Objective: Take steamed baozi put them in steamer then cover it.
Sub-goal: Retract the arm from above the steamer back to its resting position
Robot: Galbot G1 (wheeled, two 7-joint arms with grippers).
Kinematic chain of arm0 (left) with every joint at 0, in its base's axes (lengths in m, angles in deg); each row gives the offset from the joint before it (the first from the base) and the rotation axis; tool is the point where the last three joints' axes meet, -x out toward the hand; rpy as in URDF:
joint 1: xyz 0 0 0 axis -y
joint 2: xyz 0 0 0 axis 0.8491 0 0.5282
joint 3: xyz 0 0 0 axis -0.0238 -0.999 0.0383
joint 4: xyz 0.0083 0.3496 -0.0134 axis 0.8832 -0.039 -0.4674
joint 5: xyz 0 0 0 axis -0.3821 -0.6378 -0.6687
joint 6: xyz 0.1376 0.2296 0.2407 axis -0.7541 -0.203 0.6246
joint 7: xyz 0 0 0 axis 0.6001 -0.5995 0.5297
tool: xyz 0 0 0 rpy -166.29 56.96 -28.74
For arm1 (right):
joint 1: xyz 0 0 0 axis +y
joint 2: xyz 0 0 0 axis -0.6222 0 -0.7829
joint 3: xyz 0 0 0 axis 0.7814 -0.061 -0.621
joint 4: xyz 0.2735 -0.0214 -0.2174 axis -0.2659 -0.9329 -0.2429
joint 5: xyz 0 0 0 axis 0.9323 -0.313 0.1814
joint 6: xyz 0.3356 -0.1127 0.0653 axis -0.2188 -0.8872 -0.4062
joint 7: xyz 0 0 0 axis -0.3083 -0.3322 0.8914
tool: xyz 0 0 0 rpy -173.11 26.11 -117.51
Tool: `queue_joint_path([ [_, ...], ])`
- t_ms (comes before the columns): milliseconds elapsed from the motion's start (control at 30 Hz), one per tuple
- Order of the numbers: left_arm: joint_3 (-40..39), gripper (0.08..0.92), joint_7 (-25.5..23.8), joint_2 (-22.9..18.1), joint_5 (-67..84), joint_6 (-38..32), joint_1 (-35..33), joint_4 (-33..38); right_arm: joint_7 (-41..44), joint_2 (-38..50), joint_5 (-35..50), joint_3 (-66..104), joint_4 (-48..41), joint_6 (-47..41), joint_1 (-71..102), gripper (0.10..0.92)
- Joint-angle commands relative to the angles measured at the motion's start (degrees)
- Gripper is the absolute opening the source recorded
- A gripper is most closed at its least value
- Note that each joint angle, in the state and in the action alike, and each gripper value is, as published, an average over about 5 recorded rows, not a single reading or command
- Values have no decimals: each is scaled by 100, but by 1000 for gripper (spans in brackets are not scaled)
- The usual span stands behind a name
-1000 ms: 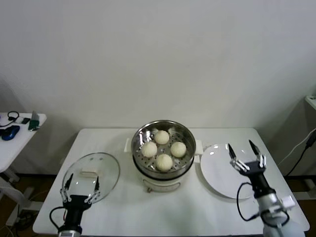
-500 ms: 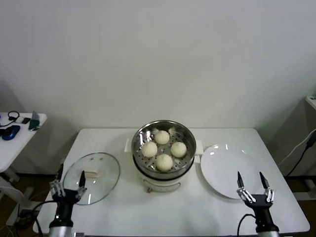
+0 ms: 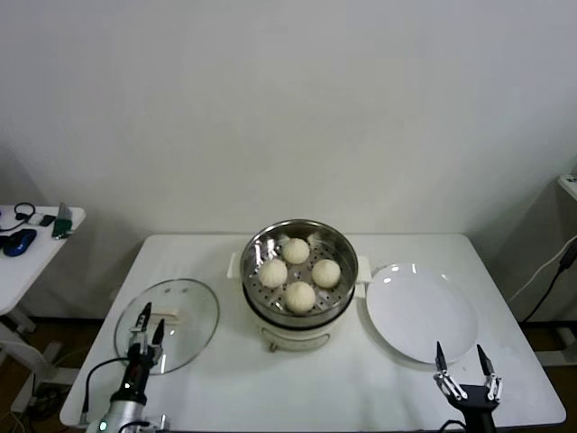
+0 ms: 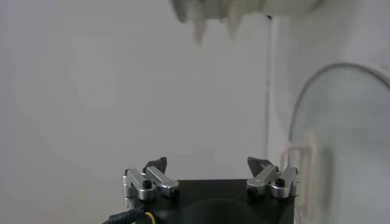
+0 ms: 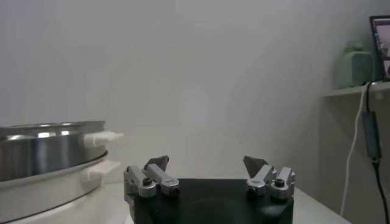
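Observation:
The steamer (image 3: 299, 281), a shiny steel pot on a white base, stands mid-table with several cream-white baozi (image 3: 300, 295) on its perforated tray. No cover is on it. The glass lid (image 3: 176, 307) lies flat on the table to its left. My left gripper (image 3: 151, 318) hovers open over the lid's near edge, holding nothing; in the left wrist view the lid (image 4: 350, 140) lies beyond the open left gripper (image 4: 207, 163). My right gripper (image 3: 460, 348) is open and empty near the table's front edge. In the right wrist view the right gripper (image 5: 206, 161) has the steamer (image 5: 42, 149) off to one side.
A flat white plate (image 3: 421, 311), bare, lies right of the steamer. A small side table (image 3: 36, 225) with loose items stands far left. A black cable (image 3: 550, 275) hangs beyond the table's right edge.
My right gripper has drawn back from over the plate to the table's front edge. The left gripper swung out left, then returned over the lid's near edge. Steamer, baozi and lid are unmoved.

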Motion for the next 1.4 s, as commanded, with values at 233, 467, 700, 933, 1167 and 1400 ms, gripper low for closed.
queue_joint_path([
  [233, -105, 823, -14, 282, -744, 72, 875, -1344, -59, -99, -60, 3, -76, 122, 150, 823],
  [467, -168, 823, -131, 449, -385, 89, 1075, -1466, -58, -116, -65, 37, -74, 160, 192, 823],
  [700, -234, 823, -205, 518, -51, 77, 1160, -1426, -54, -136, -78, 31, -89, 178, 209, 823],
  [933, -248, 722, -253, 510, -96, 26, 1164, -1528, -49, -118, -79, 27, -80, 179, 200, 823],
  [1167, -250, 523, -244, 485, -104, -5, 1133, -1574, -45, -113, -91, 23, -87, 185, 197, 823],
  [1400, -253, 324, -234, 446, -106, -80, 1194, -1655, -39, -120, -113, 9, -89, 193, 201, 823],
])
